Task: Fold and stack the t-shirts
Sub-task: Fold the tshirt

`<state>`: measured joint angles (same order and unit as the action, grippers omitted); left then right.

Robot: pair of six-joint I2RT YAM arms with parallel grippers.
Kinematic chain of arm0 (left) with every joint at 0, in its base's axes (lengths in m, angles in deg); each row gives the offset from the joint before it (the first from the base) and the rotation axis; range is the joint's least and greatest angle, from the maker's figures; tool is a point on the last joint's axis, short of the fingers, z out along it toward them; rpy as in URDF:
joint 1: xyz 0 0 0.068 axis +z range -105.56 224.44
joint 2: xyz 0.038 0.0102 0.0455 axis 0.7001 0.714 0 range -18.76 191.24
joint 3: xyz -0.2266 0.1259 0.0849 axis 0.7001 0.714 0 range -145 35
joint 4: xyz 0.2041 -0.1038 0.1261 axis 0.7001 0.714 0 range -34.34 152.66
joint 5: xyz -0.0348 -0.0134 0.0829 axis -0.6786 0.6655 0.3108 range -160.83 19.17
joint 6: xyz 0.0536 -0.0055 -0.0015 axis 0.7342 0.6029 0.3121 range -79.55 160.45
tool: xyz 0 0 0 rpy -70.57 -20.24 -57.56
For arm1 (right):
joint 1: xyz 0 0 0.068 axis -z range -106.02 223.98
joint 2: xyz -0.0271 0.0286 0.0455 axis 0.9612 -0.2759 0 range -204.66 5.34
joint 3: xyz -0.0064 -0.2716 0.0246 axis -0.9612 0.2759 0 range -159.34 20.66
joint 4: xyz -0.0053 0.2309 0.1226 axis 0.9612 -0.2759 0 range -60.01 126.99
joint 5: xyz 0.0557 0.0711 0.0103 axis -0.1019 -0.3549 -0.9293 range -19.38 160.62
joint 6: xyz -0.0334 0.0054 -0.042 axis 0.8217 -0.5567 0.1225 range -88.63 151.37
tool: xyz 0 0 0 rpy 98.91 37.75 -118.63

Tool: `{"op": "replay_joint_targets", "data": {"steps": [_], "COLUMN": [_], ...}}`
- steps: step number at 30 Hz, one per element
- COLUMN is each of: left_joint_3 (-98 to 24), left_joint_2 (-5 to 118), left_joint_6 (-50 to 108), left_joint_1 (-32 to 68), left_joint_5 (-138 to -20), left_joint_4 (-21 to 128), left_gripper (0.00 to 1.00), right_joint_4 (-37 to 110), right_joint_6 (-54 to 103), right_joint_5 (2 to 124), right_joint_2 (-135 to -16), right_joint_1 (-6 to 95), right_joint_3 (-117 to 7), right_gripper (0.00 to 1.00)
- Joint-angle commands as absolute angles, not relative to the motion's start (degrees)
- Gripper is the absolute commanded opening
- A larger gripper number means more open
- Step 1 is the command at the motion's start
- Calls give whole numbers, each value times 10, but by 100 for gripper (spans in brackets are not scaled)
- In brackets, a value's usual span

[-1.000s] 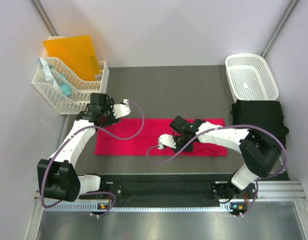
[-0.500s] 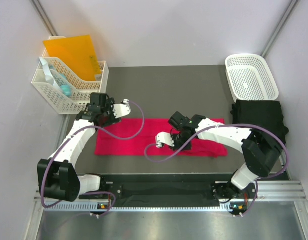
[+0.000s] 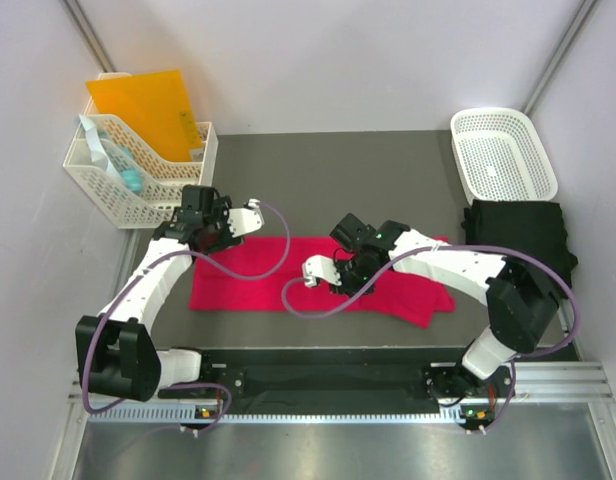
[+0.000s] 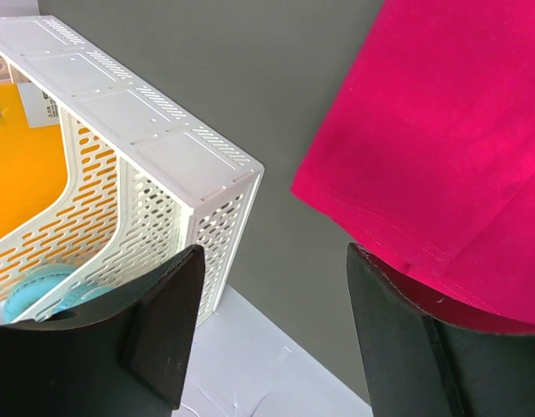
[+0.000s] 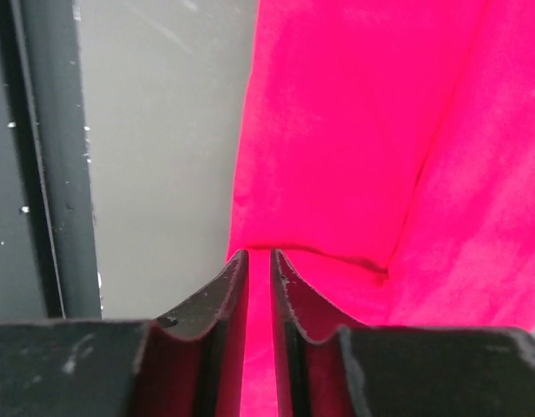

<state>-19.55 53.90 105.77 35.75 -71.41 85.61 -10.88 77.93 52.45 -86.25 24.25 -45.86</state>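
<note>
The pinkish-red t-shirt [image 3: 238, 275] lies flat across the middle of the dark mat as a long band. My right gripper [image 3: 338, 270] is over its middle. Its jaws stand a sliver apart on a folded-over layer of the red cloth [image 5: 354, 130], and the right gripper [image 5: 258, 256] has that fold running in at its tips. The shirt's right end [image 3: 428, 300] is drawn in and rumpled. My left gripper [image 3: 213, 240] hovers open above the shirt's far-left corner [image 4: 441, 130]. Nothing lies between the left gripper's [image 4: 274, 261] fingers. The folded black t-shirt [image 3: 518, 240] lies at the right.
A white lattice basket [image 3: 503, 152] stands at the back right behind the black shirt. At the back left, close to my left gripper, is a white slotted organizer [image 3: 138, 170] [image 4: 163, 148] holding an orange folder. A black rail [image 3: 328, 380] runs along the near edge.
My right gripper has moved left and a little back across the red shirt, drawing the cloth's right end with it. The left arm has not moved.
</note>
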Motion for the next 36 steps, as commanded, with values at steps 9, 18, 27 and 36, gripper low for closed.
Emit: {"op": "replay_joint_targets", "data": {"steps": [9,18,27,36], "left_joint_3": [-200,-205,-213,-219], "left_joint_2": [538,544,552,559], "left_joint_6": [1066,1063,1062,1064], "left_joint_1": [355,353,352,352], "left_joint_5": [-729,-728,-727,-726], "left_joint_4": [827,830,830,830], "left_gripper": [71,72,72,72], "right_joint_4": [-65,-47,-30,-19], "right_joint_6": [766,767,758,754], "right_joint_5": [577,578,573,573], "right_joint_2": [-848,-861,-874,-883], "right_joint_1": [246,246,247,247], "right_joint_3": [-408,-386,-374,-366], "right_gripper": [31,31,31,30]}}
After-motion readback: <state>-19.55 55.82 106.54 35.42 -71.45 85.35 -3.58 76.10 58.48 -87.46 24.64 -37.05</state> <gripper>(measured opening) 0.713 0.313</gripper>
